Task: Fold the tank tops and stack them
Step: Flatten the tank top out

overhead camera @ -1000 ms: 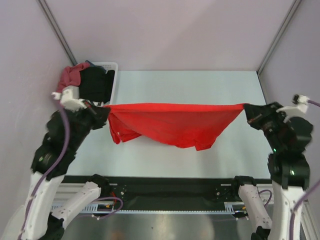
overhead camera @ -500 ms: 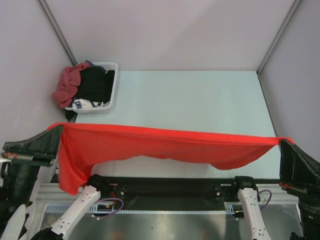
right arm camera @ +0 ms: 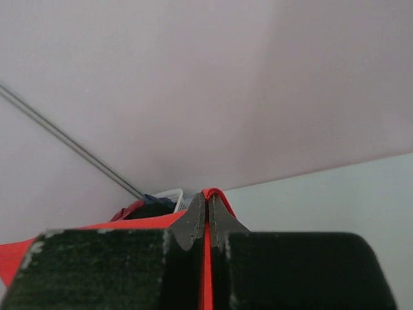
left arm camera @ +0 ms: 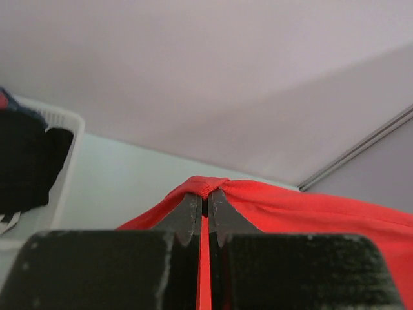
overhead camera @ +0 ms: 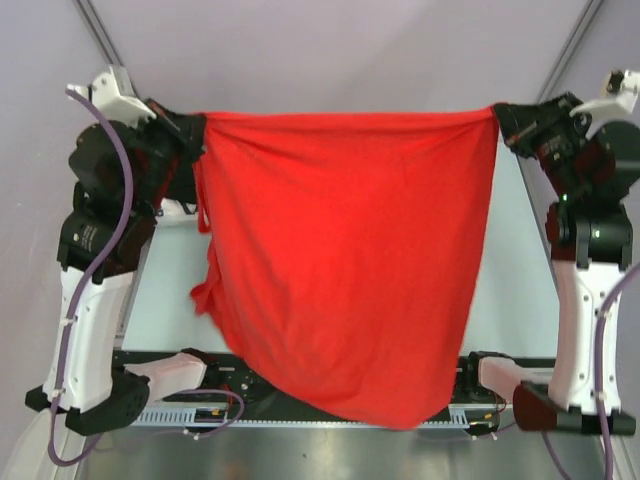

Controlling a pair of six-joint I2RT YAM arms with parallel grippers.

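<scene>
- Upper left: left gripper (overhead camera: 198,128) clamped on one corner of the red top (overhead camera: 340,260).
- Upper right: right gripper (overhead camera: 498,118) pinching the other corner.
- A moment ago the top sagged low near the bottom edge — now it hangs high, spread flat across the centre above the table (overhead camera: 520,290).
- Likely ready to lay down for folding.

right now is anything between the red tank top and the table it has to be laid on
Nothing visible. The red tank top hangs pinched at its upper corners by the left fingers and right fingers. The table strips showing beside it are bare; the cloth hides the middle. The basket sits off at the far left.
</scene>
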